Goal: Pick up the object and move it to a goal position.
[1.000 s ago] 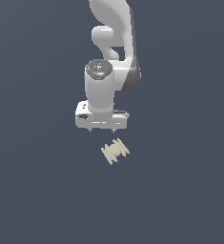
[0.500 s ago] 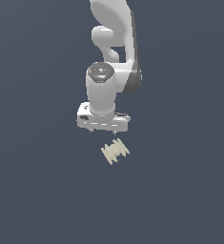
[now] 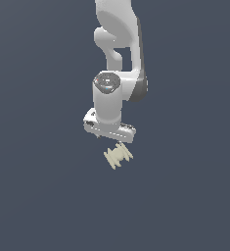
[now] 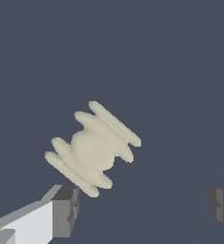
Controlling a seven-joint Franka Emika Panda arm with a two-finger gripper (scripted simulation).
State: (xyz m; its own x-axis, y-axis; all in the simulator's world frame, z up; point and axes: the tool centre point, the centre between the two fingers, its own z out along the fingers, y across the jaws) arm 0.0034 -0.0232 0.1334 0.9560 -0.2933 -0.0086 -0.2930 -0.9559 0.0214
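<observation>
One object (image 3: pixel 118 156) only: a pale cream ribbed spool lying on its side on the dark bench (image 3: pixel 38 196), just below the claw (image 3: pixel 109 138) in the exterior view and slightly toward that view's right. Claw spread wide and empty; the wrist view shows one finger (image 4: pixel 65 210) near the spool's end discs and the other finger (image 4: pixel 221 202) well apart from it, nothing between them. Spool sits off-centre in the gap, close to one finger, not touching.

Risks, as judgement: the spool's axis lies diagonal to the closing line, so shutting the fingers as they stand could catch the disc rims at an angle and twist or roll the piece out. Descending with this offset could put the near finger down on the end discs and knock the piece aside. Ribbed profile gives narrow contact edges, so a slip on lift is possible. Wrist rotation and a small sideways correction look needed first.

Surface: flat, uniform dark grey-blue bench, no texture or markings. No walls, no goal marker visible, no other items.
</observation>
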